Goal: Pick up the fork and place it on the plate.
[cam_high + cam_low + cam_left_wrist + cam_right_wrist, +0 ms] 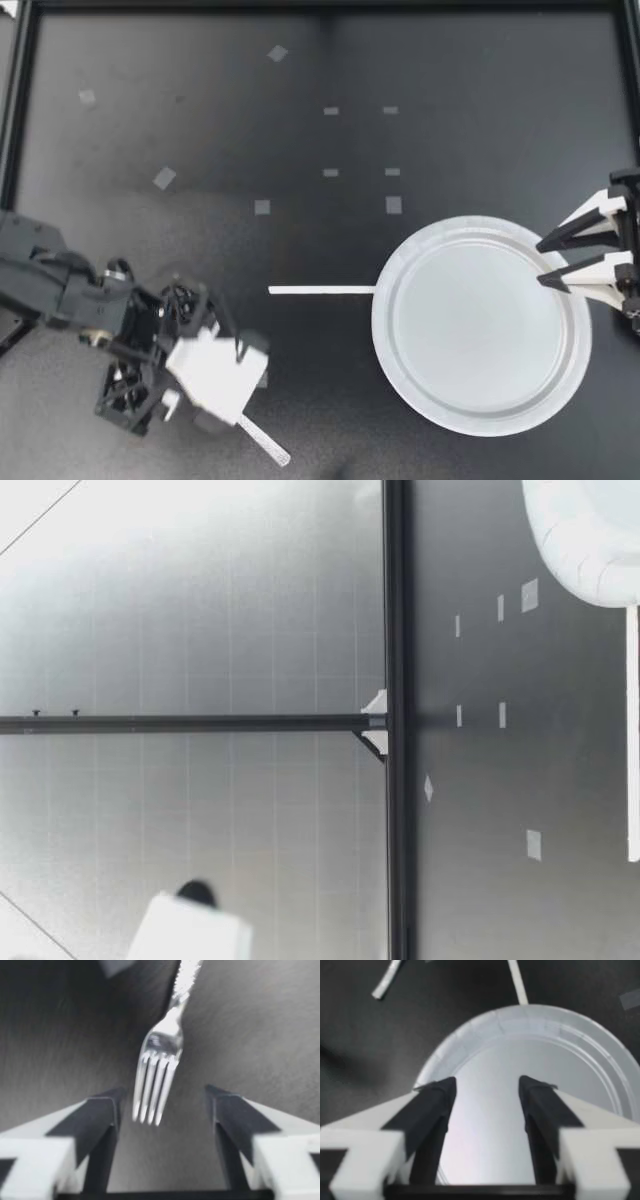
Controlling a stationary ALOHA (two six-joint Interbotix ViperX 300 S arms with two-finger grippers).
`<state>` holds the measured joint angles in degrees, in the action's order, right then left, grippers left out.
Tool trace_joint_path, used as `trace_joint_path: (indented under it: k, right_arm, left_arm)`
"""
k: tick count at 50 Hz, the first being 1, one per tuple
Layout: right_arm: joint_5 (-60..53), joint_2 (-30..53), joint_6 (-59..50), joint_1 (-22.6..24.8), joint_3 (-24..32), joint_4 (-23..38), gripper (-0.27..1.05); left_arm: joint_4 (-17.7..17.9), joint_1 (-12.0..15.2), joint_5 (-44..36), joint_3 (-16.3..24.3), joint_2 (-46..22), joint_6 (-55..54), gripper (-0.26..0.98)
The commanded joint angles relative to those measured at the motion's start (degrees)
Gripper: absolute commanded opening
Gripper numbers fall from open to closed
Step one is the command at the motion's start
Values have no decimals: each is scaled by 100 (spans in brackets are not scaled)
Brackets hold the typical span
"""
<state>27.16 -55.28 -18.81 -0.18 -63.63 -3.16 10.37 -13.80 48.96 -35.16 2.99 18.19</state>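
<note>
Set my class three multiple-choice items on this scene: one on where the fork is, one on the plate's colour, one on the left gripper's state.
1. Where is the fork? A on the plate; B at my left gripper; C under the plate.
2. The plate's colour? A white; B red; C blue.
3. My left gripper is: A shut on the fork; B shut on the plate; C open.
Key: B, its tines lie below that gripper's fingers; A, white in the top view; C, neither finger touches the tines.
</note>
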Motion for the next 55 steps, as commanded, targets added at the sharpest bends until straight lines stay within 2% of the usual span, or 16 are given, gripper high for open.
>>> trace_joint_path:
  k: [1,10,21,43,55]
  right_arm:
    - [-272,-62,-62,0,-35,-9,56]
    - [-378,-141,-114,0,-132,0,56]
    - [-413,-193,-132,0,-123,0,56]
    - [-606,-264,-149,0,-167,0,56]
    - [-642,-334,-149,0,-176,-9,56]
  left_arm:
    - [-35,-141,-563,62,-79,246,55]
    - [-53,-325,-1292,70,-325,343,55]
    - [-53,-457,-1617,-9,-571,413,55]
    - [-44,-466,-2285,-404,-782,510,54]
    - [-44,-466,-2470,-466,-896,519,52]
